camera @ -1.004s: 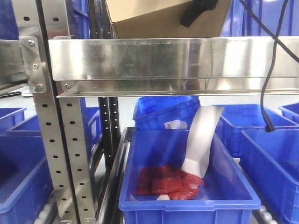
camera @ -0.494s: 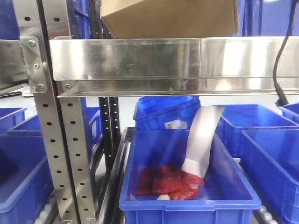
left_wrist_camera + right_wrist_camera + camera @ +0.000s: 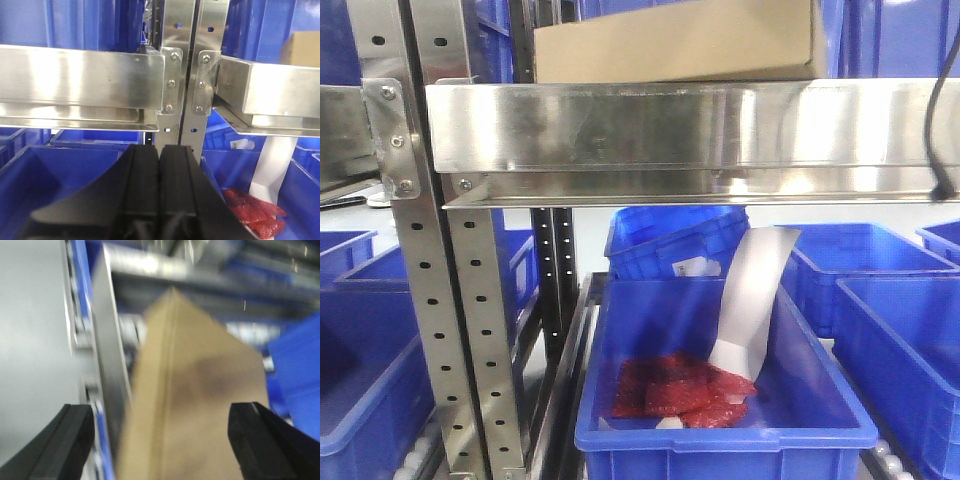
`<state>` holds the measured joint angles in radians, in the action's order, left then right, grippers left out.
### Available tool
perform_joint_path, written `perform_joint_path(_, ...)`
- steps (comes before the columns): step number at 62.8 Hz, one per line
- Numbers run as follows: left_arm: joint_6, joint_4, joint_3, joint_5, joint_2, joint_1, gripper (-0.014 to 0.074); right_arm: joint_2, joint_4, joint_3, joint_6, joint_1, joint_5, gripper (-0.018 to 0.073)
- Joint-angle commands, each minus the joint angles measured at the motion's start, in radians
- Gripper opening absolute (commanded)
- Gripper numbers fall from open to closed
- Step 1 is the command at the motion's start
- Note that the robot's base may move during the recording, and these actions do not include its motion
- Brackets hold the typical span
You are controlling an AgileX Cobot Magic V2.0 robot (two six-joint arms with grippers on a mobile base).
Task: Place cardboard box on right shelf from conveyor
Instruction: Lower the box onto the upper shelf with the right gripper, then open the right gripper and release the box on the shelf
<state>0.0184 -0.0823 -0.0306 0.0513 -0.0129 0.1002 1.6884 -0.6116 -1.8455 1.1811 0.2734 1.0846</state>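
On top of the right shelf [image 3: 690, 125] sits the cardboard box [image 3: 680, 45], tilted, its right end still raised above the shiny front lip. That lip hides the bottom edge of the box only toward the left, so you cannot see where it touches the shelf, and its top is cut off by the edge of the front view. From the left wrist view only one corner of the box [image 3: 301, 47] peeks out at the far right. From the right wrist view the box [image 3: 195, 400] is big and blurry, and it sits between the two black fingers of the right hand [image 3: 172, 440], which are spread wide apart and do not press on it. One fingertip [image 3: 62, 437] is at the left and the other at the right, with open room on each side of the box. The left hand [image 3: 159, 185] has its two fingers pressed tight together with nothing between them, low down in front of the holed metal posts [image 3: 187, 75]. Under the shelf is a blue bin [image 3: 720, 400] with red packets [image 3: 680, 390] and a bent white sheet [image 3: 752, 300] in it. A black cable [image 3: 935, 130] hangs down at the right edge.
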Motion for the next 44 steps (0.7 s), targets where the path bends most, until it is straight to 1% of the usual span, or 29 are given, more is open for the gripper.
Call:
perform_joint_path(1, -0.007, -0.009, 0.003, -0.091, -0.010, -0.001, -0.0119, -0.082, -0.081, -0.035, -0.091, -0.003, -0.048, 0.0632)
perform_joint_path(5, -0.007, -0.009, 0.003, -0.091, -0.010, -0.001, -0.0119, -0.103, -0.081, -0.035, -0.195, -0.017, -0.059, 0.0632)
perform_joint_path(13, -0.007, -0.009, 0.003, -0.091, -0.010, -0.001, -0.0119, -0.124, -0.079, -0.033, -0.439, -0.060, -0.052, 0.0627)
perform_joint_path(16, -0.007, -0.009, 0.003, -0.091, -0.010, -0.001, -0.0119, -0.130, -0.067, -0.028, -0.525, -0.070, -0.047, 0.0603)
perform_joint_path(19, -0.007, -0.009, 0.003, -0.091, -0.010, -0.001, -0.0119, -0.141, -0.042, -0.015, -0.584, -0.072, -0.047, 0.0565)
perform_joint_path(22, -0.007, -0.009, 0.003, -0.091, -0.010, -0.001, -0.0119, -0.155, -0.015, 0.006, -0.626, -0.072, -0.048, 0.0509)
perform_joint_path(26, -0.007, -0.009, 0.003, -0.091, -0.010, -0.001, -0.0119, -0.176, 0.008, 0.046, -0.655, -0.072, -0.049, 0.0402)
perform_joint_path(31, -0.007, -0.009, 0.003, -0.091, -0.010, -0.001, -0.0119, -0.202, 0.016, 0.094, -0.666, -0.082, -0.055, 0.0244)
perform_joint_path(34, -0.007, -0.009, 0.003, -0.091, -0.010, -0.001, -0.0119, -0.223, 0.016, 0.133, -0.666, -0.093, -0.065, 0.0128)
perform_joint_path(37, -0.007, -0.009, 0.003, -0.091, -0.010, -0.001, -0.0119, -0.240, 0.016, 0.170, -0.669, -0.103, -0.087, 0.0048)
perform_joint_path(41, -0.007, -0.009, 0.003, -0.091, -0.010, -0.001, -0.0119, -0.278, 0.016, 0.230, -0.699, -0.117, -0.138, 0.0069)
perform_joint_path(44, -0.007, -0.009, 0.003, -0.091, -0.010, -0.001, -0.0119, -0.312, 0.018, 0.286, -0.732, -0.132, -0.197, 0.0067)
